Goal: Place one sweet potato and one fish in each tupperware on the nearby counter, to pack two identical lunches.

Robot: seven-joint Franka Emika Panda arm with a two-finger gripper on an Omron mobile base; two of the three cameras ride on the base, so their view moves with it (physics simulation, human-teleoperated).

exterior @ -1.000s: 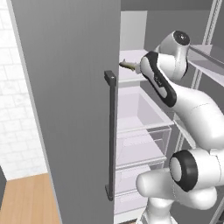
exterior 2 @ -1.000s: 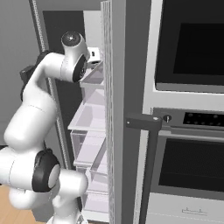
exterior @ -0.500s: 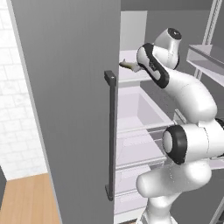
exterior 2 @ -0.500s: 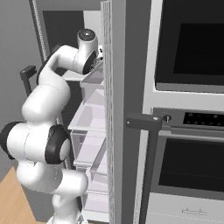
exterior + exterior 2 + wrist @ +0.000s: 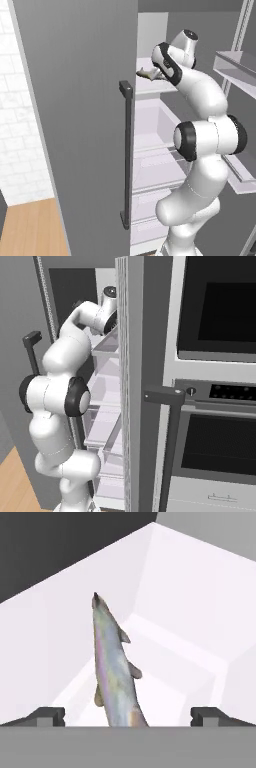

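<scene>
Hand view: fish [image 5: 114, 672] lies lengthwise between wide-open gripper [image 5: 127, 716] tips — one end pointing away (up-frame).

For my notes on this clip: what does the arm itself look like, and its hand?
The arm is glossy white, built of rounded, bulbous segments, with dark grey to black bands at the joints and round dark caps on their sides. No cables or markings show. The hand ends in two small dark, blocky fingertips, seen in the hand view.
</scene>
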